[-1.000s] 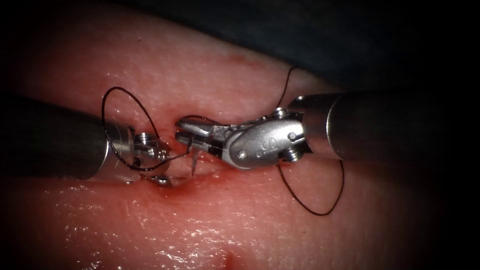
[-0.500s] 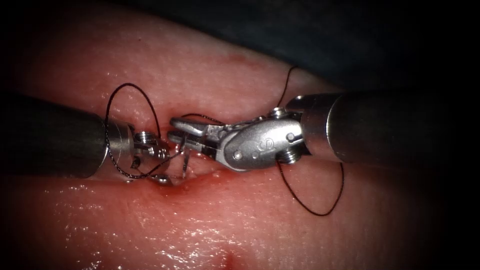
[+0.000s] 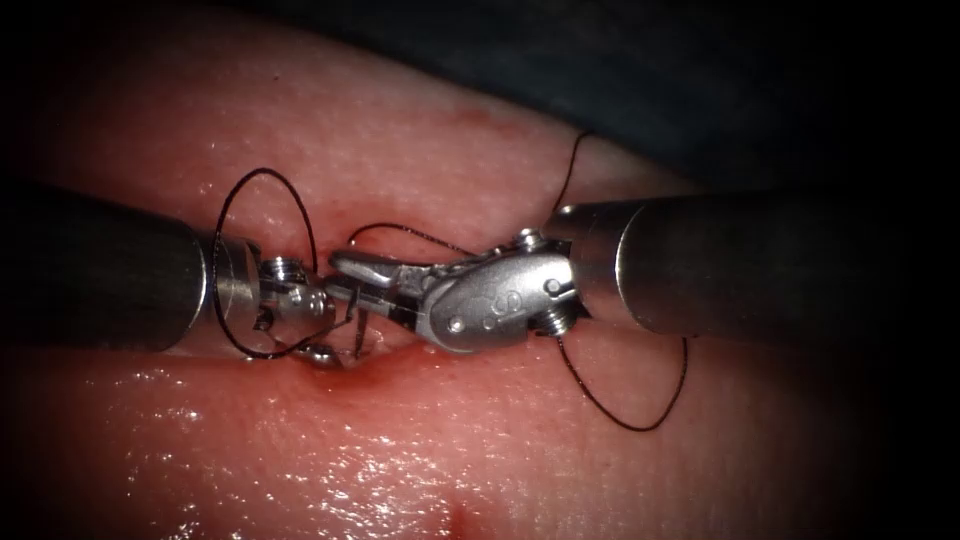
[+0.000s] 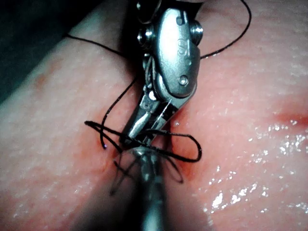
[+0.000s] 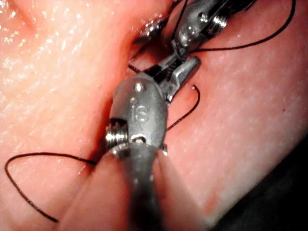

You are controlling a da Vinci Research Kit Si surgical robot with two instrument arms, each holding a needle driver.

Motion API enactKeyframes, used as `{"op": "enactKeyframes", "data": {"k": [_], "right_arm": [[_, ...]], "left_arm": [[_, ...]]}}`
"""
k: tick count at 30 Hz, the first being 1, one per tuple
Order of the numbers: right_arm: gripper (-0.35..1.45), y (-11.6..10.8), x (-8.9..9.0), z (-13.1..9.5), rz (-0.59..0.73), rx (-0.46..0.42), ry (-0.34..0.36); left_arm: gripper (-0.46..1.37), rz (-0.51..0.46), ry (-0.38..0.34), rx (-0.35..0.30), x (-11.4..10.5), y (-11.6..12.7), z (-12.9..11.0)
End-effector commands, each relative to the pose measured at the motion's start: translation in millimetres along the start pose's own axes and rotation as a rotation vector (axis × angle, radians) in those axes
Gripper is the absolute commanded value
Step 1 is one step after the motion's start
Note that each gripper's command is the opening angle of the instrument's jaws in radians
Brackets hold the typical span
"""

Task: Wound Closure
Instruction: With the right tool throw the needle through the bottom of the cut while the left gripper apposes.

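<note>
Right hand (image 3: pixel 345 272): reaches in from the right to the middle of the cut, jaws a narrow way apart, with the needle (image 3: pixel 361 335) between them, gripped near one end.
Needle: hangs down from those jaws over the cut (image 3: pixel 385 350), its lower end at the wet red fluid (image 3: pixel 350 368); whether it is in the tissue (image 3: pixel 500 450) I cannot tell.
Left hand (image 3: pixel 322 325): just left of the needle, tips close to the right hand; jaw state and hold, cannot tell.
Thread (image 3: pixel 262 200): loops around the left hand and trails in an arc right of the cut.

Endoscope overhead; wrist views close
</note>
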Motion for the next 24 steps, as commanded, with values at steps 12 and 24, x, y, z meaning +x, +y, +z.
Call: {"op": "enactKeyframes", "data": {"k": [12, 24], "right_arm": [[-0.35, 0.7, 0.3, 0.1, 0.029, -0.025, 0.009], [-0.35, 0.7, 0.2, 0.2, 0.041, -0.022, 0.007]], "left_arm": [[0.23, -0.04, 0.054, 0.063, 0.7, 0.5, -3.8], [-0.08, -0.042, 0.066, 0.051, 0.9, 3.2, -6.5]]}}
